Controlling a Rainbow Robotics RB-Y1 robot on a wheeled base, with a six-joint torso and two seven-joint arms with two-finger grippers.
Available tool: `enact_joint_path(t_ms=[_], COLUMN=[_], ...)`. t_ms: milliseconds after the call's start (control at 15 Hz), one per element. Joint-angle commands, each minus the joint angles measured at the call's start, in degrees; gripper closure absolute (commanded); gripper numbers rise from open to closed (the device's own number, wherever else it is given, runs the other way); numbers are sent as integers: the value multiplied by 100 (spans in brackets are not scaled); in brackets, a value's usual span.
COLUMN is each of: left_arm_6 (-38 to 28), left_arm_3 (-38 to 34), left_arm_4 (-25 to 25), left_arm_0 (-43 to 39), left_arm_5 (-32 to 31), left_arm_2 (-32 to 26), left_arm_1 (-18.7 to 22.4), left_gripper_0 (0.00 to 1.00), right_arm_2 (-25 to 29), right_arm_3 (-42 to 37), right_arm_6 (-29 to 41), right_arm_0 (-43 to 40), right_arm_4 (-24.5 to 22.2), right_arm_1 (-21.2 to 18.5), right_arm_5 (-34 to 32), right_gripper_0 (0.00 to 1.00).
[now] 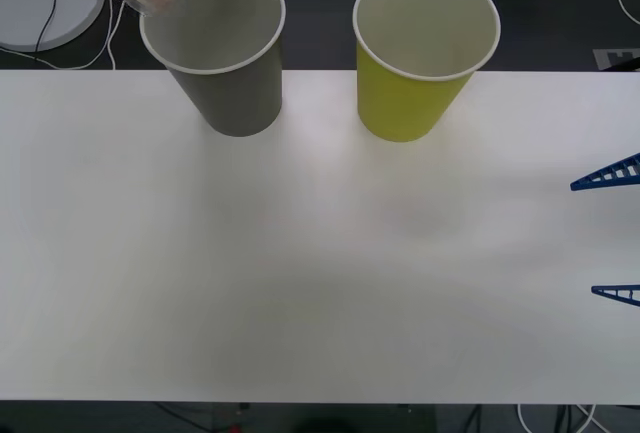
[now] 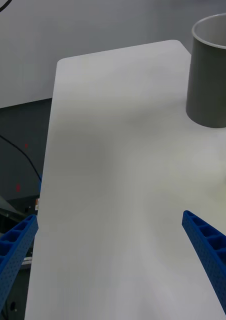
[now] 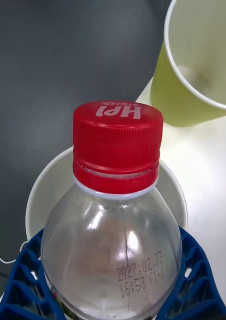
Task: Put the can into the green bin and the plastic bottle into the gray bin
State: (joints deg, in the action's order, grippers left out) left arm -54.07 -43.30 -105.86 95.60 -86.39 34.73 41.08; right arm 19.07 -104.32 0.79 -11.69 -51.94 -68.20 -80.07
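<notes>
My left gripper (image 3: 110, 295) grasps the plastic bottle (image 3: 113, 235), apparently over the gray bin (image 1: 215, 53); I centre it before release. Right gripper (image 1: 612, 233) fingers spread.

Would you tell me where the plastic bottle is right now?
The plastic bottle is held in the left gripper's fingers above the gray bin, at the table's far left in the front view; the green bin stands beside it.
</notes>
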Motion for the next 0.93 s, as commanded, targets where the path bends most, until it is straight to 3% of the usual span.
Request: enact_joint_path(t_ms=[67, 333, 400, 467, 533, 933], left_arm_6=[-33, -51, -16, -25, -7, -25], left_arm_3=[181, 190, 190, 199, 199, 199], left_arm_4=[-101, -189, -189, -172, -172, -145], left_arm_0=[100, 100, 100, 100, 100, 100], left_arm_5=[166, 228, 228, 228, 228, 228], left_arm_2=[-2, -2, -2, -2, -2, -2], left_arm_1=[-206, -285, -294, -294, -294, -285], left_gripper_0=[100, 100, 91, 26, 0, 0], right_arm_2=[0, 0, 0, 0, 0, 0], right_arm_3=[0, 0, 0, 0, 0, 0], right_arm_6=[0, 0, 0, 0, 0, 0], right_arm_0=[0, 0, 0, 0, 0, 0], right_arm_4=[0, 0, 0, 0, 0, 0], right_arm_1=[0, 0, 0, 0, 0, 0], right_arm_5=[0, 0, 0, 0, 0, 0], right_gripper_0=[0, 0, 0, 0, 0, 0])
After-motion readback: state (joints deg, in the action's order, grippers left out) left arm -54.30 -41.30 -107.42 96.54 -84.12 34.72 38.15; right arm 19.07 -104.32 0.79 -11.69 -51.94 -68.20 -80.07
